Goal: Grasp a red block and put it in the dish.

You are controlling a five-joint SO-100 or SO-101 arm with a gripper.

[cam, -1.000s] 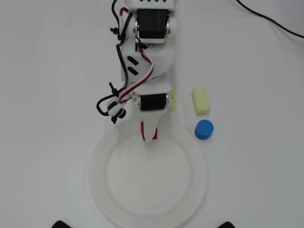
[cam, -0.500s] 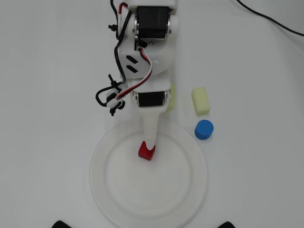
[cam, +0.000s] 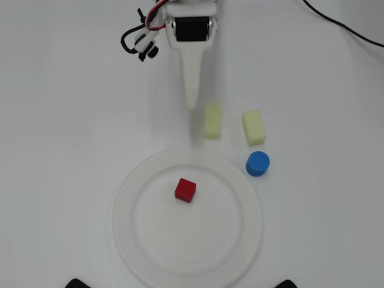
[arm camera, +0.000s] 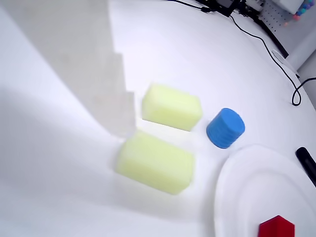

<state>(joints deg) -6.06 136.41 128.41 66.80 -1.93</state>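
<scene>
The red block (cam: 185, 190) lies inside the dish (cam: 123, 222), a little left of and above its middle, apart from the gripper. In the wrist view only the block's top (arm camera: 276, 227) shows at the bottom edge, on the dish (arm camera: 237, 197). My gripper (cam: 192, 105) hangs above the table beyond the dish's far rim, its white fingers together in one tapered point, holding nothing. In the wrist view its tip (arm camera: 123, 131) sits just left of the pale yellow blocks.
Two pale yellow oblong blocks (cam: 212, 122) (cam: 253, 126) lie just beyond the dish, right of the gripper tip. A blue cylinder (cam: 257, 163) stands at the dish's upper right rim. A black cable (cam: 348, 27) crosses the top right corner.
</scene>
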